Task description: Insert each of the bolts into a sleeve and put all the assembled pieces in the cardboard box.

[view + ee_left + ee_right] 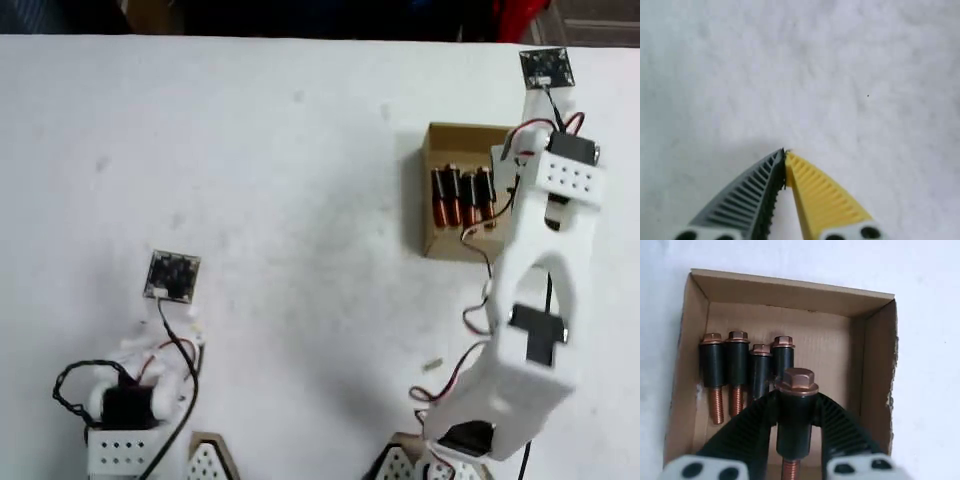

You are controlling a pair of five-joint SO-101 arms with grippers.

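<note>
Four assembled pieces [737, 365] lie side by side on the floor of the cardboard box [790, 290], which sits near the right edge of the tabletop [250, 150], toward its far right corner. The right jaws are clamped on the black sleeve of a fifth piece [796, 410], held over the box above the end of that row.

The main risk is the release. If the right jaws part where they are, the piece would likely land partly on the last one in the row and roll or lie crooked, perhaps knocking its neighbours askew. The bare strip of box floor beside the row, toward the tabletop's right edge, looks like the safer spot, though the box wall there leaves little room for the jaws.

The grip looks to be on the sleeve alone, so the bolt could slip through it if the piece is tilted or dropped from high up.

The right arm's cable [478, 240] droops across the near wall of the box. It could catch when the arm pulls back and drag the light box.

The left jaws are pressed together, empty, over bare tabletop near the near left corner.
</note>
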